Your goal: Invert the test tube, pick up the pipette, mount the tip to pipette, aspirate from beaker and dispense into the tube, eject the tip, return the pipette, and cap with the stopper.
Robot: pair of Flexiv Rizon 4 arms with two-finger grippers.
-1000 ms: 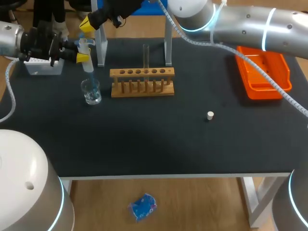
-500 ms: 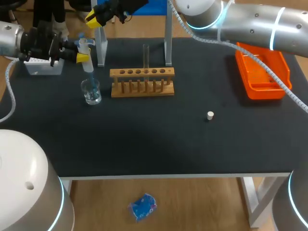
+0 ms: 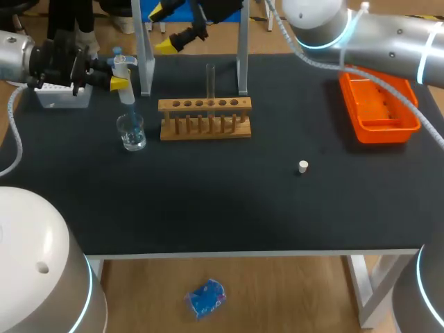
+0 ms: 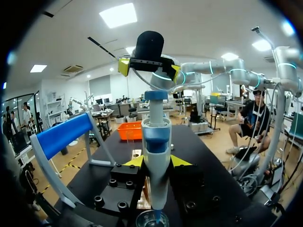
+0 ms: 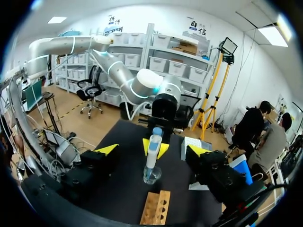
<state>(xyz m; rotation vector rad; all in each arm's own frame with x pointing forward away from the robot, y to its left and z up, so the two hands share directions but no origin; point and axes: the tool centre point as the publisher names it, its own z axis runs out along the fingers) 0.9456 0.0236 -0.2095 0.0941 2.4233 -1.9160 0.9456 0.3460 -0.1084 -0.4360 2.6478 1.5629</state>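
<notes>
Evidently this is the aspirating step: the left hand (image 3: 118, 75) is clenched on the pipette (image 3: 123, 78) from two sides, holding it upright near the desk's far-left corner so that the tip (image 4: 155, 213) drops straight into the beaker (image 3: 131, 132) below. Holding it upright suits the job, since a tilted tip could scrape the glass wall or draw air. The right hand (image 3: 170, 28) hangs released and grasping nothing above the desk's far edge, beside the blue-topped pipette stand (image 3: 146, 69). From there it faces the pipette, probably placed to work the plunger or to keep out of the way; I cannot tell which. The test tube (image 3: 210, 82) stands in the wooden rack (image 3: 205, 119) towards the far edge, just beside the beaker, which keeps the transfer short. The stopper (image 3: 303, 166) lies alone in the open, well apart from the rack towards the right edge, not yet needed. An orange tray (image 3: 378, 104) sits by the far-right corner, most likely to receive the ejected tip, and a white tip box (image 3: 62, 97) rests under the left arm.
</notes>
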